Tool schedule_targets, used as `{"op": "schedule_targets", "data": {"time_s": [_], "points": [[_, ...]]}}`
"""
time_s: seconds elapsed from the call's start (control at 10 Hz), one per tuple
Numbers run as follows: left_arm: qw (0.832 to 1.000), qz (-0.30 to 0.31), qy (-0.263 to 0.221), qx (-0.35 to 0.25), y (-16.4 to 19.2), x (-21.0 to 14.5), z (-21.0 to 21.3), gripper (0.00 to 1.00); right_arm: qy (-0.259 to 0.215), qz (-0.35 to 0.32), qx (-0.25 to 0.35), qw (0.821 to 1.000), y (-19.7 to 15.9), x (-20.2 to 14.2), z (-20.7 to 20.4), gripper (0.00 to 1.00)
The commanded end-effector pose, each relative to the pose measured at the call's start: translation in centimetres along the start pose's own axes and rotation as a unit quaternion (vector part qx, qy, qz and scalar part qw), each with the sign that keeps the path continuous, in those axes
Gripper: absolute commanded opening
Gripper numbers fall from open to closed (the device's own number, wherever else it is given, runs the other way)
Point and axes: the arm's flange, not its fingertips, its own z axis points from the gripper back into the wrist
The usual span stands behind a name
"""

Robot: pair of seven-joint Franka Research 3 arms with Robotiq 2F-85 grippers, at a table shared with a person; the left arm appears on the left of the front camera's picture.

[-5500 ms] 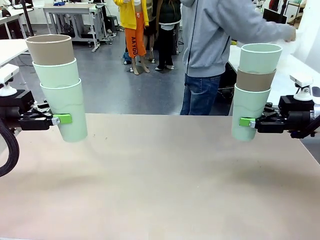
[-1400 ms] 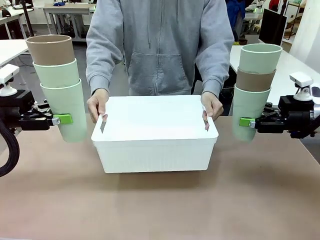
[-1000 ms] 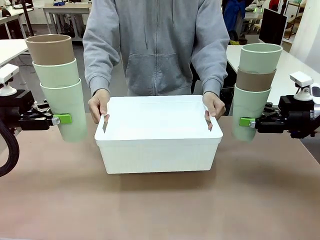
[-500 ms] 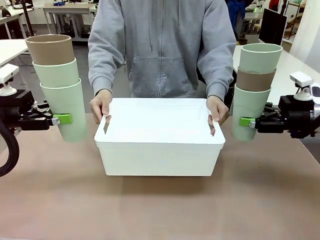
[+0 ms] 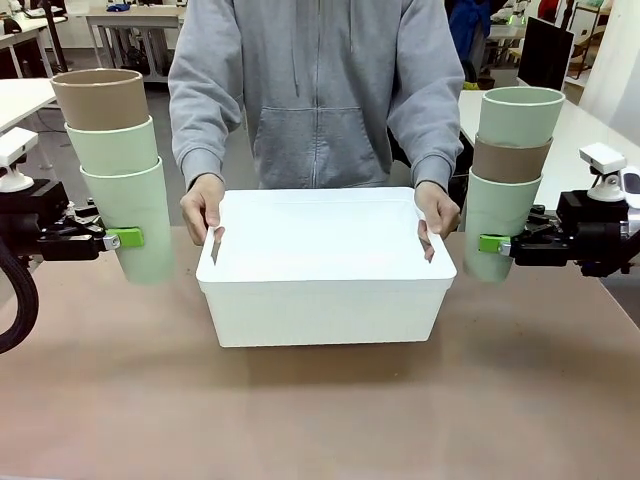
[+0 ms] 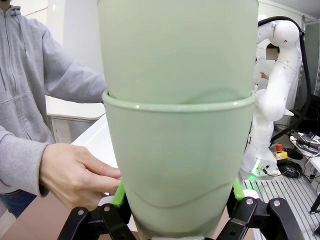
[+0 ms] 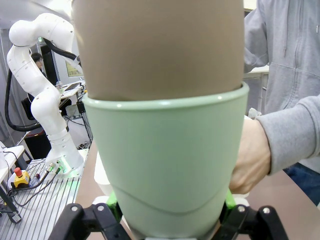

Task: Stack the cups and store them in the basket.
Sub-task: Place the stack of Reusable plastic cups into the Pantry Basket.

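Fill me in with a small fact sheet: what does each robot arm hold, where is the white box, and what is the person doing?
left stack: three cups, mint, mint, tan on top; upright, off the table
left arm's fingers: shut on its bottom cup
right stack: mint, tan, mint on top; upright, lifted
right arm's fingers: shut on its bottom cup
basket: mid-table between the stacks, no cups inside
person's hands: one at each end of the basket
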Motion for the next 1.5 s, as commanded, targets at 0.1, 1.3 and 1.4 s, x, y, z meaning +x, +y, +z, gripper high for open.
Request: {"op": "schedule_targets", "data": {"time_s": [0.1, 1.3, 1.4], "points": [[1.0, -0.004, -0.006, -0.002, -0.2, 0.4, 0.2, 0.86, -0.002, 0.004, -0.002, 1.0, 0.0, 0.3, 0.0, 0.85], [0.996, -0.001, 0.087, 0.011, -0.6, 6.3, -1.8, 0.86, -0.002, 0.004, -0.002, 1.0, 0.0, 0.3, 0.0, 0.85], [0.992, 0.006, 0.126, 0.006, -0.4, 7.6, -3.8, 0.86, -0.002, 0.004, -0.002, 1.0, 0.0, 0.3, 0.0, 0.85]]}}
